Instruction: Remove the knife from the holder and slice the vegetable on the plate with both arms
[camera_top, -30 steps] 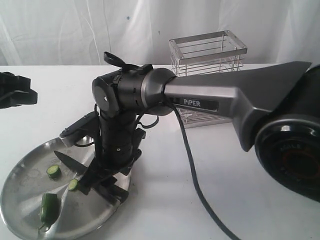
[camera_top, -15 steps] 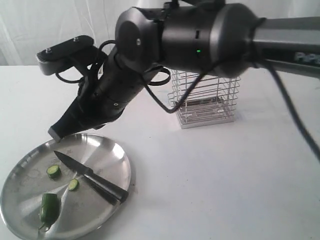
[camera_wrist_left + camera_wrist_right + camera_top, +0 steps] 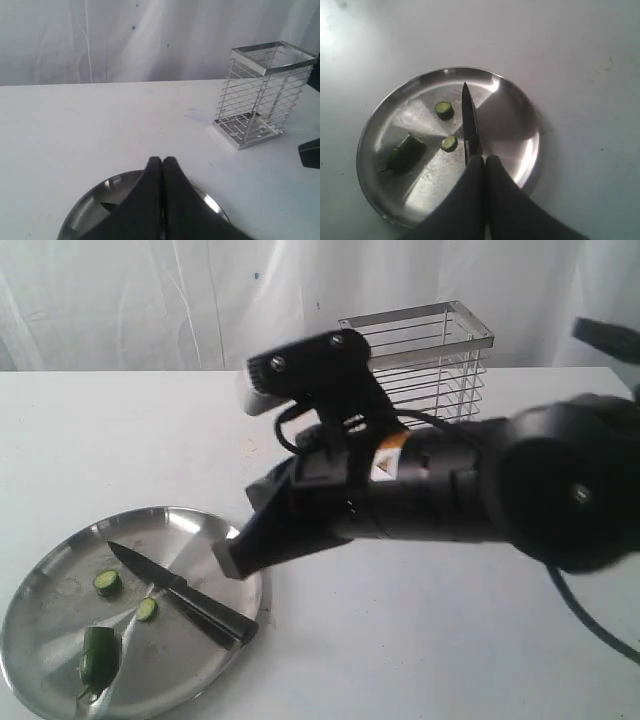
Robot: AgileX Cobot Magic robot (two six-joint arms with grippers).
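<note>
Knife (image 3: pixel 180 588) is out of the holder (image 3: pixel 415 325) and lies flat on the plate (image 3: pixel 195 532). The blade tip points toward the plate's far rim and the black handle reaches the plate's rim. The vegetable (image 3: pixel 98 655) sits on the plate beside the blade, and two cut slices (image 3: pixel 107 583) lie on the plate, both on the same side of the blade. The holder stands empty on the table (image 3: pixel 120 430), well apart from the plate.

Right gripper (image 3: pixel 482 159) hangs above the plate's rim on the handle side with its jaws pressed together, gripping nothing. Left gripper (image 3: pixel 162 160) is clear of the plate, jaws also together and empty.

Step, as I judge it: slicing is partly done, the knife is set down and both arms are off it. If more cuts are wanted, the right gripper needs to spread its jaws and drop onto the handle at the plate's rim. The left gripper would then pin the vegetable on the plate. Risk: the handle slides on the slick plate.
</note>
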